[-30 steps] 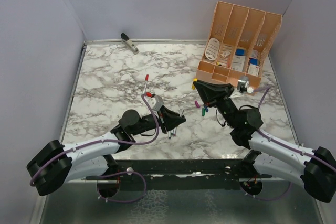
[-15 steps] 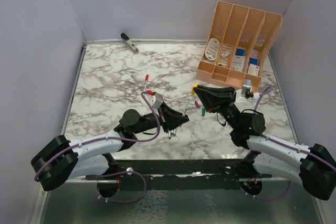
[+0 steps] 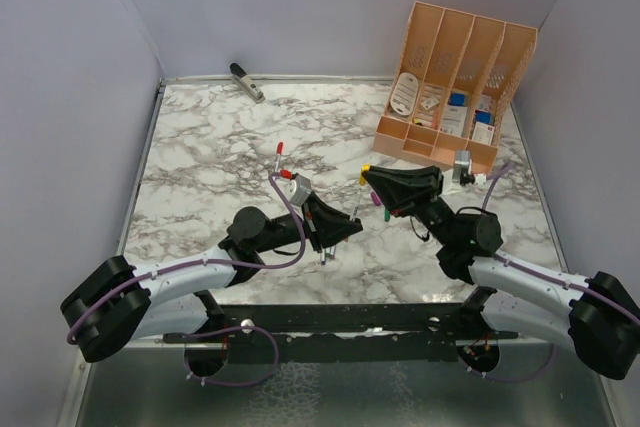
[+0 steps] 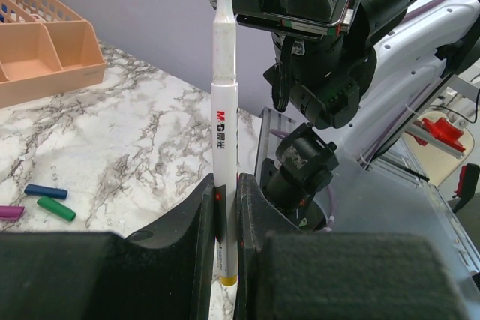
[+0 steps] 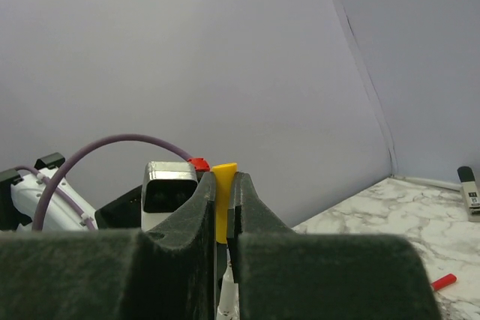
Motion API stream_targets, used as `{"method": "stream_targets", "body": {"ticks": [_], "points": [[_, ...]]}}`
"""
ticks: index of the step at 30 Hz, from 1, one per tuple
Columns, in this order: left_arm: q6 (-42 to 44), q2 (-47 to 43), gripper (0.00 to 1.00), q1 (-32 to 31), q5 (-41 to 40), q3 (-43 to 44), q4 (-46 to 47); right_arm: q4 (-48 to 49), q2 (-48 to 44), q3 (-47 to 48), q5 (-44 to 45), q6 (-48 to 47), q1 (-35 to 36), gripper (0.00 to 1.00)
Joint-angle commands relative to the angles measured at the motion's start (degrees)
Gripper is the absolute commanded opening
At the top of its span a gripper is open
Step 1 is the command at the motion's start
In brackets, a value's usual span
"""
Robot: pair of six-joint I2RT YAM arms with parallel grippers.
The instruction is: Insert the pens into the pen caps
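Note:
My left gripper [image 3: 338, 227] [image 4: 226, 185] is shut on a white pen [image 3: 350, 219] [image 4: 224, 125] with a yellow end, held upright on its lower barrel. The bare tip of the pen [image 5: 226, 294] points up at my right gripper [image 3: 370, 175] [image 5: 223, 181]. That gripper is shut on a yellow pen cap [image 3: 366, 168] [image 5: 223, 204] just above the tip. Whether the tip and the cap touch is hidden. Blue [image 4: 45, 191], green [image 4: 56, 208] and magenta [image 4: 9, 212] pen caps lie on the marble [image 3: 383, 209]. Another pen [image 3: 278, 154] with a red end lies further back.
An orange desk organiser [image 3: 455, 87] [image 4: 37, 58] stands at the back right. A grey stapler-like tool [image 3: 246, 81] [image 5: 470, 189] lies at the back wall. The marble table top [image 3: 200, 147] ends in a metal rail at the left.
My right gripper has moved slightly toward the front of the table with the yellow cap, ending over the pen's tip. My left gripper has shifted slightly right with the pen.

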Motion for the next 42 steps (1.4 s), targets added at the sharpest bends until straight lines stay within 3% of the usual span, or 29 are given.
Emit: {"method": "stream_targets", "body": {"ticks": [1,42], "points": [[-0.6,-0.9,0.00,0.2,1.4,0.9,2.6,-1.7,-1.0,-1.0,-1.3,0.0,0.1,0.01],[-0.6,-0.9,0.00,0.1,-2.4,0.1,4.7,-0.9,0.8,-3.8,-3.7,4.5,0.1,0.01]]}}
